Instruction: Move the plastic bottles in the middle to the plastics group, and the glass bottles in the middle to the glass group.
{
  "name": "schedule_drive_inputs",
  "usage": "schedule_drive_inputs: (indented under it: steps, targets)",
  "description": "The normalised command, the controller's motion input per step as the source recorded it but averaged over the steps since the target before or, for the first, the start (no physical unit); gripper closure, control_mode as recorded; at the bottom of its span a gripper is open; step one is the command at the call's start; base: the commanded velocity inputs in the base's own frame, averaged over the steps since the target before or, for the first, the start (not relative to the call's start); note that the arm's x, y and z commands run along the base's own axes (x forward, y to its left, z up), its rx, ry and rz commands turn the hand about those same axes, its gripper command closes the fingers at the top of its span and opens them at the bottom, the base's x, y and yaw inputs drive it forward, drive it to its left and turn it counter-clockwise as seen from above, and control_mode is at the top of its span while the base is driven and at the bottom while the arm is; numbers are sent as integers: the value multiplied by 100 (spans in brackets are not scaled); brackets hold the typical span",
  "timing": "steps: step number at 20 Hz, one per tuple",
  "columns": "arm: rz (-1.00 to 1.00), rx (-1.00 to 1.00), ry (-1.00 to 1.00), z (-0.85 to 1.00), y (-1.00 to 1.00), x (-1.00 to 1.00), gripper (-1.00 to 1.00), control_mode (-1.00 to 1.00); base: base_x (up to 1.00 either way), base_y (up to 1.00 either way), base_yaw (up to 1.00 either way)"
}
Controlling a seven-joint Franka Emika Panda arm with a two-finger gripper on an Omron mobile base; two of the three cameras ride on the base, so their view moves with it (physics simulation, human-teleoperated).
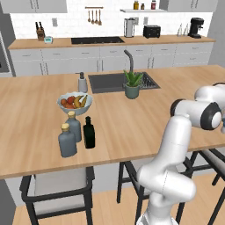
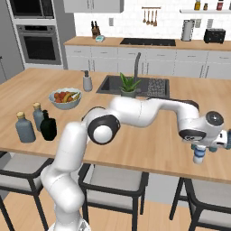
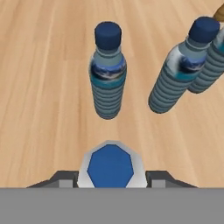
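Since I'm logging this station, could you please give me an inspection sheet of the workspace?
Surface: light wooden island counter.
Job's things: small white-and-blue bottle between the fingers; opaque black bottle beside two grey-blue stoppered glass bottles; blue-capped plastic bottles stand ahead.
Clutter: fruit bowl, soap pump dispenser, potted plant.
Grippers: gripper shut on the white-and-blue bottle.
Cables: nothing seen.
Surroundings: black toaster, stools.

plastic bottles (image 3: 108, 72) ahead — bare counter (image 3: 43, 87) alongside
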Motion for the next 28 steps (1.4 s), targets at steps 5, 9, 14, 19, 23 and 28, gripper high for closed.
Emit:
schedule_drive_inputs:
  steps: [5, 9, 14, 19, 23, 28]
  targets:
    - [8, -4, -10, -7, 0, 0, 100, -100, 0, 0, 0]
    - [7, -1, -13, 0, 0, 4, 100, -100, 0, 0, 0]
    - [4, 0, -1, 0, 0, 8, 100, -100, 0, 0, 0]
    - [1, 0, 0, 0, 0, 19, 100, -100, 0, 0, 0]
    - [0, 0, 0, 0, 0, 23, 100, -100, 0, 0, 0]
    - [0, 0, 1, -4, 0, 4, 100, -100, 0, 0, 0]
